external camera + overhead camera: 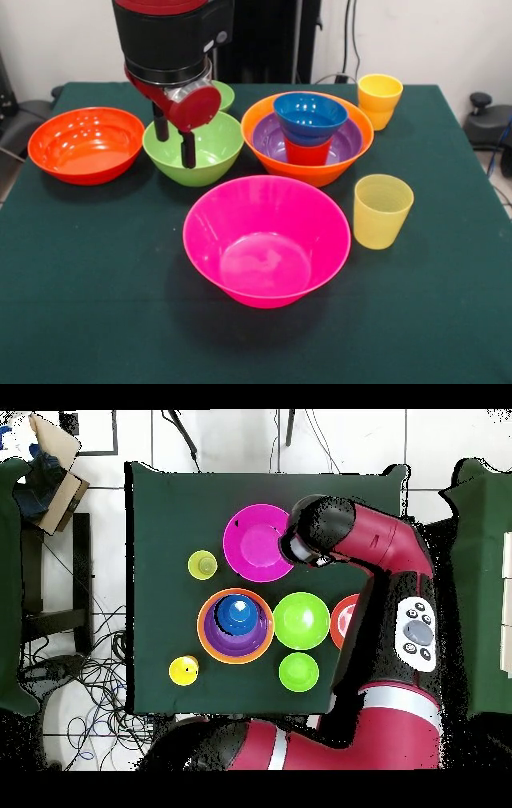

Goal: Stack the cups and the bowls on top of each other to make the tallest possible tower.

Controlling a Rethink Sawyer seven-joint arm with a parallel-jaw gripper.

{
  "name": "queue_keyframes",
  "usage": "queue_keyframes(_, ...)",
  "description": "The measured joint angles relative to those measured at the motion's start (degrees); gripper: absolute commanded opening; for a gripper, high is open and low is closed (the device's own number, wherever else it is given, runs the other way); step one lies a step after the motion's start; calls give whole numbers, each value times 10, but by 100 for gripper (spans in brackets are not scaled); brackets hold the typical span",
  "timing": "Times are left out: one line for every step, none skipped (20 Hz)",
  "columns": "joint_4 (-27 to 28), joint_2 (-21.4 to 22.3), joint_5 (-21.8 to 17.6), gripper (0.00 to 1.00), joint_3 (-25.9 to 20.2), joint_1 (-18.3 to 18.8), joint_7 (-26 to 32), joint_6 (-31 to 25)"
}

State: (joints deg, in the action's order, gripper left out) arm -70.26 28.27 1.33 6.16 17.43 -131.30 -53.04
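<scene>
The tower stands in the large orange bowl [320, 172]: the purple bowl [349, 142] sits in it, then a red-orange cup [308, 152] with the small blue bowl [310, 116] on top. It also shows in the overhead view [235, 625]. My gripper [174, 142] hangs open and empty above the table in front of the medium green bowl [210, 154]. The large pink bowl [266, 240] sits in front. The red-orange bowl [86, 144] is at the left, and the small green bowl [225, 94] is behind the arm. A yellow cup [379, 100] and a paler yellow cup [382, 210] stand at the right.
In the overhead view the arm [360, 544] covers part of the red-orange bowl [344, 620] and hides the gripper. The green cloth table [96, 304] has open cloth along its near edge. Cables and a box lie on the floor beside it.
</scene>
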Motion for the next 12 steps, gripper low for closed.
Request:
queue_keyframes(0, 0, 0, 100, 0, 0, 0, 7)
queue_keyframes(0, 0, 0, 100, 0, 0, 0, 9)
queue_keyframes(0, 0, 0, 100, 0, 0, 0, 12)
queue_keyframes(-1, 0, 0, 100, 0, 0, 0, 17)
queue_keyframes(-2, 0, 0, 100, 0, 0, 0, 21)
queue_keyframes(-3, 0, 0, 100, 0, 0, 0, 28)
queue_keyframes(-5, 0, 0, 100, 0, 0, 0, 35)
queue_keyframes(-6, 0, 0, 100, 0, 0, 0, 39)
queue_keyframes(-10, 0, 0, 100, 0, 0, 0, 45)
queue_keyframes(-15, 0, 0, 100, 0, 0, 0, 53)
queue_keyframes(-18, 0, 0, 100, 0, 0, 0, 58)
queue_keyframes(-24, 0, 0, 100, 0, 0, 0, 66)
